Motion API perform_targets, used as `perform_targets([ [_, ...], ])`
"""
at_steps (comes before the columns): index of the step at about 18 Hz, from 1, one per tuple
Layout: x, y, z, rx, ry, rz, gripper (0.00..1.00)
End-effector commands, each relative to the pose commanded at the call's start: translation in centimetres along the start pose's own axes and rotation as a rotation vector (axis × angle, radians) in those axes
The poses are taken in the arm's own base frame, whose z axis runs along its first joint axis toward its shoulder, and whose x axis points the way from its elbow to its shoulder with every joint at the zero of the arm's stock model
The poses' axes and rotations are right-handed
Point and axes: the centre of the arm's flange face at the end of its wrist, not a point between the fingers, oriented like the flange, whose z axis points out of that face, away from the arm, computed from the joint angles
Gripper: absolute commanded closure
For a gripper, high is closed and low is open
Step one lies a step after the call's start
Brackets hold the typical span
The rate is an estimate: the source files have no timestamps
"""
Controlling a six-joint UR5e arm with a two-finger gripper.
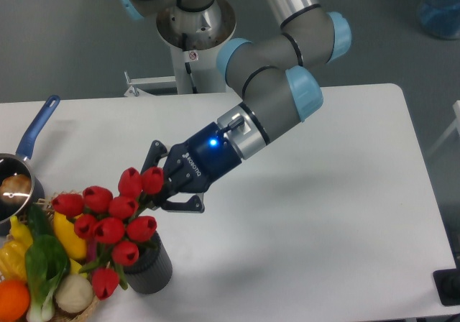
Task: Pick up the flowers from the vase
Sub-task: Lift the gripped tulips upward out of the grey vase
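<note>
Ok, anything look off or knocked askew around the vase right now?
The flowers splay hard to the left out of the vase, overhanging the vegetables in the basket. The vase itself stands upright, nothing spilled. The gripper sits at the topmost buds; whether it grips them is unclear.

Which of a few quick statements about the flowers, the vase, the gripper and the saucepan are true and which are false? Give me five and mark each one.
1. The flowers are standing in the vase. True.
2. The vase lies tipped over on the table. False: it stands upright near the table's front edge.
3. The gripper is right at the upper tulip buds, its jaws beside the top of the bunch. True.
4. The saucepan has a red handle. False: its handle is blue, and the pan sits at the table's left edge.
5. The flowers are yellow. False: the buds are red, with green stems.
</note>
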Motion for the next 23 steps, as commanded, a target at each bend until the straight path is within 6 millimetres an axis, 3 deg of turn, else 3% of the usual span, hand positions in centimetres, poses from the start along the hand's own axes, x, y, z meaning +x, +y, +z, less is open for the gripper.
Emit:
perform_targets([
  [8,-0.2,-3.8,-1.2,0.064,0.008,-0.002,0.9],
  [19,0.1,-6.1,-3.1,0.109,0.002,-0.012,0.9],
  [23,-0.9,-5.6,-5.1,0.104,-0.035,-0.058,0.9],
])
